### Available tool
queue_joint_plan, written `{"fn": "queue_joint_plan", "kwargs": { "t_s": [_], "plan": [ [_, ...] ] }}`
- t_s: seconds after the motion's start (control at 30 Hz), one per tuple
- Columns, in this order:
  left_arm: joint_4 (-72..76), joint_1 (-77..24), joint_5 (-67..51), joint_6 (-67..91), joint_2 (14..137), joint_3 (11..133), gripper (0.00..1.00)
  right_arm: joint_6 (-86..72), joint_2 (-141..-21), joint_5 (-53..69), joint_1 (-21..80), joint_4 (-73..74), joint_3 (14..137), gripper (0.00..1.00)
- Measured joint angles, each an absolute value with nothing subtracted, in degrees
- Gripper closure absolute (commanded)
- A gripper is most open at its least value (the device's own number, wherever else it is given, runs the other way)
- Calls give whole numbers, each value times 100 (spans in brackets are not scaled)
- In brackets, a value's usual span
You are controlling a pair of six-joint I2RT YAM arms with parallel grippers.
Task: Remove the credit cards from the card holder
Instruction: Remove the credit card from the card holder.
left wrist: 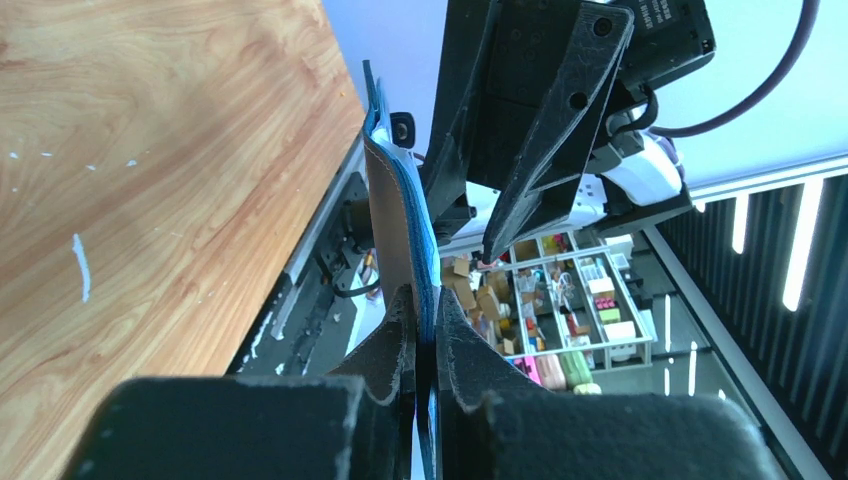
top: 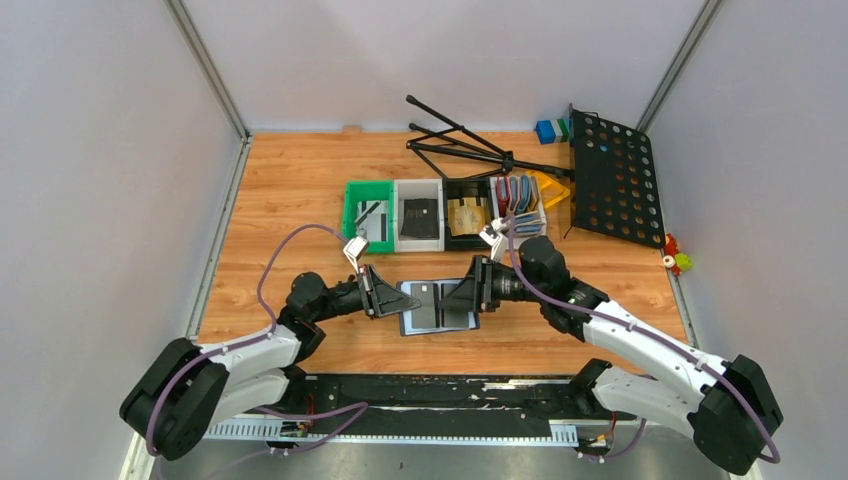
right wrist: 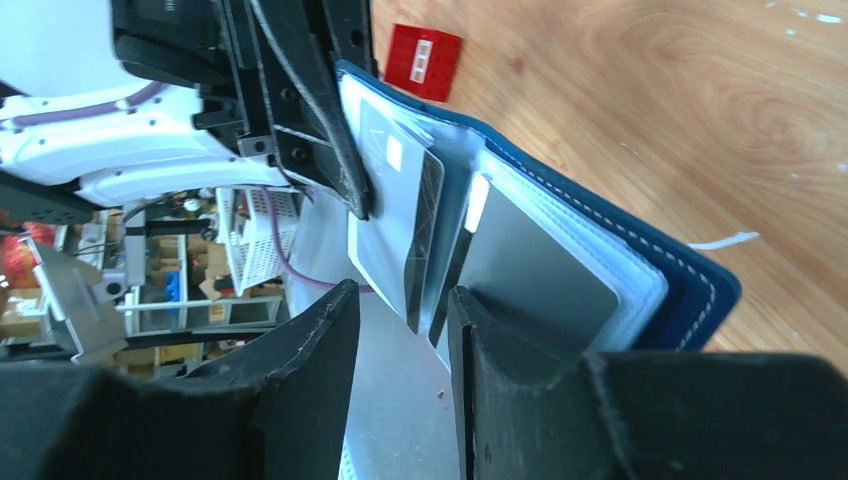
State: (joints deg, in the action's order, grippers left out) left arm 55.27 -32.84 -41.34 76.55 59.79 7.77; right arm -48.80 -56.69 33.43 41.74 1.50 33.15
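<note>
The card holder (top: 437, 307) is held open between both sets of jaws, one edge pinched flat by the left gripper (left wrist: 425, 335). A silver-grey card (right wrist: 395, 230) is straddled by the parted jaws of the right gripper (right wrist: 403, 300). Should the pocket be caught too, the card holder may be dragged free.

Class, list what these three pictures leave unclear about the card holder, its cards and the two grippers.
Card count: the card holder is too small in the top view and edge-on in the left wrist view. In the right wrist view its pockets overlap the cards.
Contact: the right gripper is open around a card corner, but its own view's angle hides any touch.
Grip depth: the left gripper is shut on the holder, covering how deep it sits.
</note>
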Motion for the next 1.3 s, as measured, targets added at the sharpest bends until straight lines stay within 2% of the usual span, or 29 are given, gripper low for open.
{"fn": "queue_joint_plan", "kwargs": {
  "t_s": [0.37, 0.57, 1.0, 1.17, 1.3],
  "plan": [
    [6584, -3286, -4252, 8224, 6329, 711, 100, -5428, -5800, 3765, 4176, -832, 3148, 65],
    [6958, -3284, -4327, 8401, 6355, 709, 100, -5732, -5800, 3874, 4176, -1354, 2982, 77],
    [7229, -3295, -4342, 8429, 6464, 681, 100, -6233, -5789, 4108, 4174, -2215, 2639, 87],
    [7330, -3354, -4335, 8442, 6539, 681, 92, -6250, -5819, 4167, 4174, -2222, 2639, 99],
    [7354, -3363, -4324, 8455, 6549, 681, 87, -6235, -5828, 4165, 4165, -2182, 2639, 100]
  ]
}}
